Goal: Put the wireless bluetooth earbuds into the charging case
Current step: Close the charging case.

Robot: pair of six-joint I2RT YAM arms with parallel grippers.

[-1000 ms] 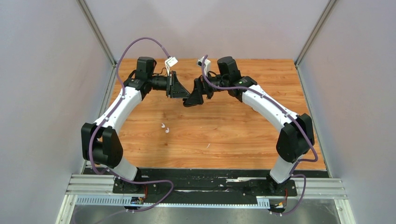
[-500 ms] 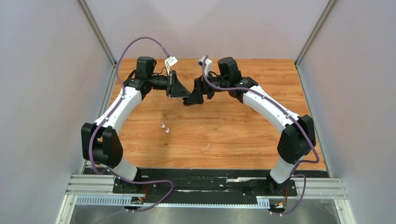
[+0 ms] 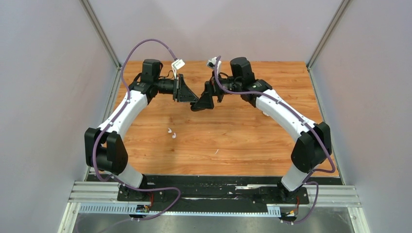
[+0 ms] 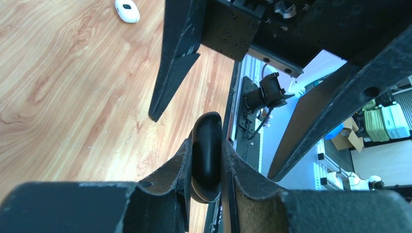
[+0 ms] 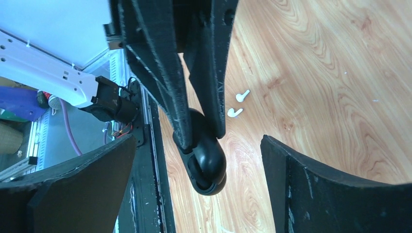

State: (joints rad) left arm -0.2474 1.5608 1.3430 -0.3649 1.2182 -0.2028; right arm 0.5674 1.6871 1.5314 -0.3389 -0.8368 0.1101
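Early stage, I'd say: two white earbuds point(image 3: 169, 130) lie loose on the worktop point(image 3: 233, 141), left of ctr, just beside each other and well apart from both arms. No black ones in view. Left tool point(image 4: 206, 145) is clamped on a black case point(image 5: 208, 162), held up edge-on w/ long axis along the fingers. Right tool point(image 5: 198, 138) gapes wide, empty, facing it. Buds lie flat, stems approx parallel, slanting the same way. White case point(image 4: 127, 10) sits on the worktop.
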